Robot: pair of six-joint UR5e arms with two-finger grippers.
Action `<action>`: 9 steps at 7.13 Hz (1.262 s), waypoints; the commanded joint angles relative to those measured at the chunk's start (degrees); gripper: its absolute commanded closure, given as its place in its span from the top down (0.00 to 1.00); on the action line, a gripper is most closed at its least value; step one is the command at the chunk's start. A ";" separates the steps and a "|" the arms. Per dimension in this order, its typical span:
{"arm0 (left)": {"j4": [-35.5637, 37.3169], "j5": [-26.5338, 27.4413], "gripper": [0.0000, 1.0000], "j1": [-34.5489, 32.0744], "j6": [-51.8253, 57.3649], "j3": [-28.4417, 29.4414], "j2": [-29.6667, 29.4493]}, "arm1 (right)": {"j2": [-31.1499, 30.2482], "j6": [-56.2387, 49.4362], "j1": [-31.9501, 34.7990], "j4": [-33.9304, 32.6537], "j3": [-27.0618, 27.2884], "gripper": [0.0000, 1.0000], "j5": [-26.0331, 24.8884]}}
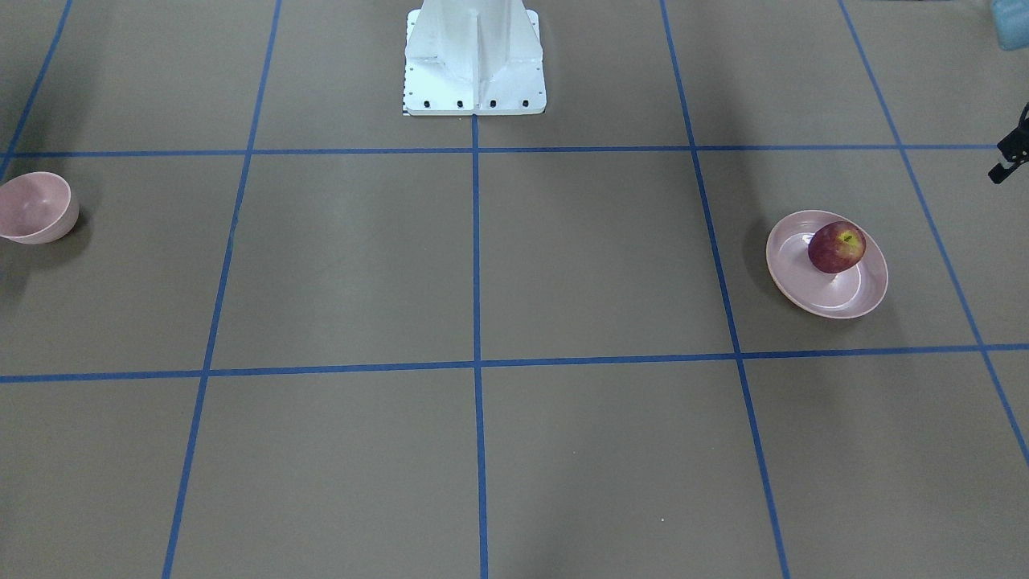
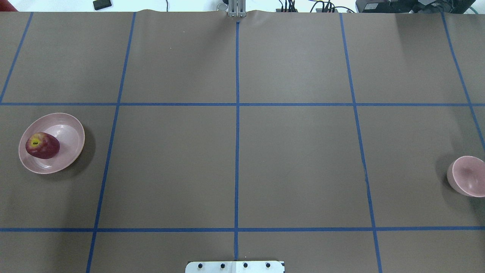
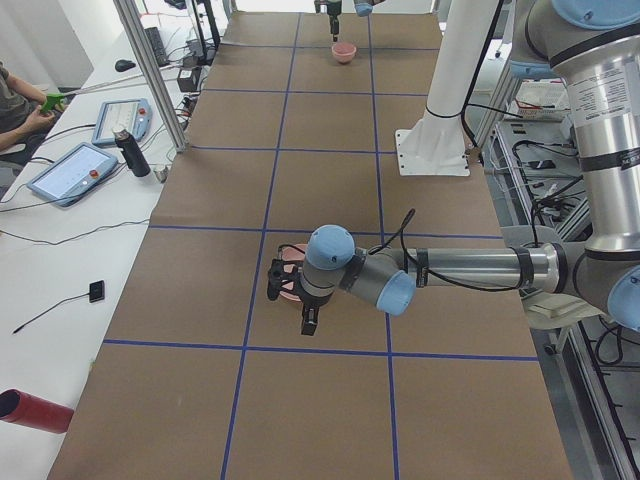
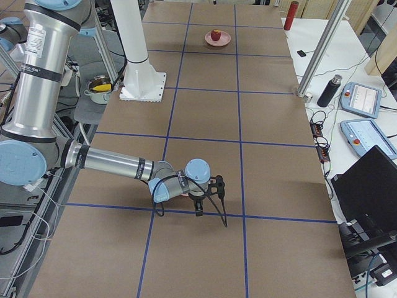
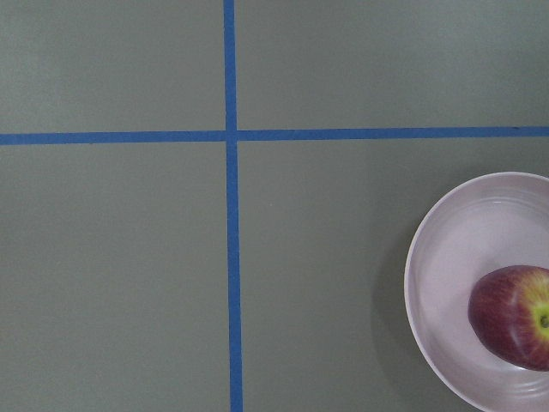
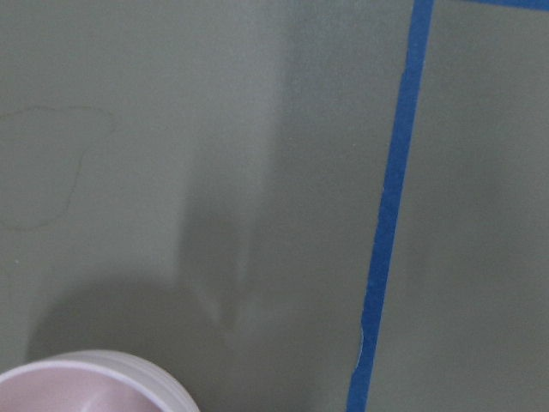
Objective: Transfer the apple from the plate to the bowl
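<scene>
The dark red apple (image 2: 42,145) lies in the shallow pink plate (image 2: 68,129) at the table's left side; both also show in the front view, apple (image 1: 836,247) on plate (image 1: 836,301), and in the left wrist view, apple (image 5: 515,318) on plate (image 5: 446,283). The small deep pink bowl (image 2: 468,176) stands empty at the far right edge. My left gripper (image 3: 290,297) hangs over the table beside the plate. My right gripper (image 4: 214,186) hovers by the bowl, whose rim (image 6: 86,382) shows in the right wrist view. Both grippers are open.
The brown table is marked with blue tape lines (image 2: 237,113). The white robot base (image 1: 474,60) stands at the middle of the robot's side. A black part (image 1: 1011,153), probably of the left arm, shows at the front view's right edge. Tablets and a bottle (image 3: 130,152) lie beyond the table's edge.
</scene>
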 commanded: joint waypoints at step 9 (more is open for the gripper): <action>0.01 -0.08 0.98 0.09 -0.03 -0.06 0.45 | -3.02 4.42 -5.67 6.88 -0.12 0.86 2.75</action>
